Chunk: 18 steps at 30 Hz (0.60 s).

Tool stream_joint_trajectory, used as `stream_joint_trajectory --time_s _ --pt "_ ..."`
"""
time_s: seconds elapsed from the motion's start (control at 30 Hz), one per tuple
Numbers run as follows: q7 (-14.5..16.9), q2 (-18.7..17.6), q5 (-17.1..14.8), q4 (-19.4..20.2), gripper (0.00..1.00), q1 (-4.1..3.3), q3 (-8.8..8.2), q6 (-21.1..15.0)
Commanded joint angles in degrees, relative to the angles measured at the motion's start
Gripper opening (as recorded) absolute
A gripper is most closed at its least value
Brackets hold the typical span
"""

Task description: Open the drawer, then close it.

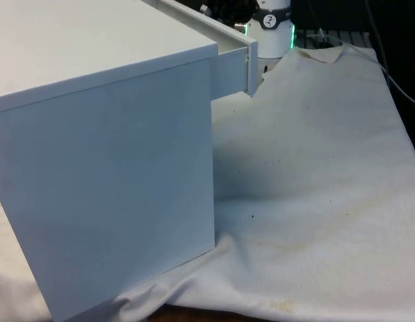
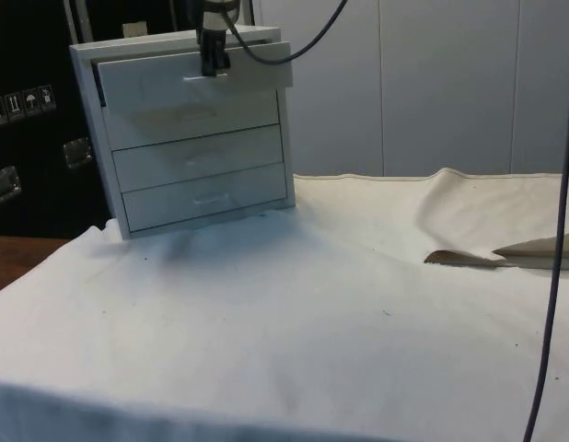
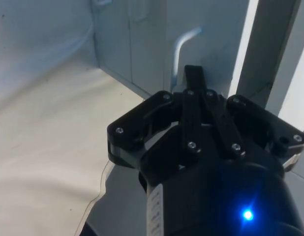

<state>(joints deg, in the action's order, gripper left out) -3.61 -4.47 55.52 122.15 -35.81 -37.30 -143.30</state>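
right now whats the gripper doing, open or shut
Gripper: shut, fingers together at the handle of the pulled-out top drawer; whether it grips the handle cannot be told.

Your gripper (image 3: 194, 83) is matte black, its linked fingers (image 3: 193, 78) studded with small silver screws; a dark cable (image 2: 294, 41) trails off it.

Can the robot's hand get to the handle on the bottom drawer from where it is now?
Probably yes. The hand hangs at the open top drawer, and the bottom drawer's front with its handle faces the same open side. Nothing stands in front of the chest on the cloth.
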Motion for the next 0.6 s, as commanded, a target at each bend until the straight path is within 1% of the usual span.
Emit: stream_joint_trajectory --time_s 0.0,0.13,0.17,0.2,0.3,0.37,0.5,0.53,0.57 --pt "0.9 -0.6 -0.6 -0.3 0.00 0.57 -0.29 -1.0" --pt "0.9 -1.7 -0.7 -1.2 0.00 0.69 -1.03 -1.7" --pt "0.0 -1.3 -0.1 -0.9 0.00 0.23 -0.86 -1.0" --pt "0.9 -1.9 -0.8 -1.4 0.00 0.74 -1.20 -1.9" --pt "1.0 -2.8 -1.0 -2.1 0.00 0.80 -1.60 -2.2" --pt "1.0 -3.7 -1.2 -2.9 0.00 1.03 -2.06 -2.8" --pt "1.1 -4.9 -1.5 -4.0 0.00 1.20 -2.64 -3.3" --pt "0.0 -4.6 -0.6 -3.8 0.00 0.69 -2.75 -2.5" --pt "1.1 -5.2 -1.7 -4.2 0.00 1.26 -2.81 -3.4"
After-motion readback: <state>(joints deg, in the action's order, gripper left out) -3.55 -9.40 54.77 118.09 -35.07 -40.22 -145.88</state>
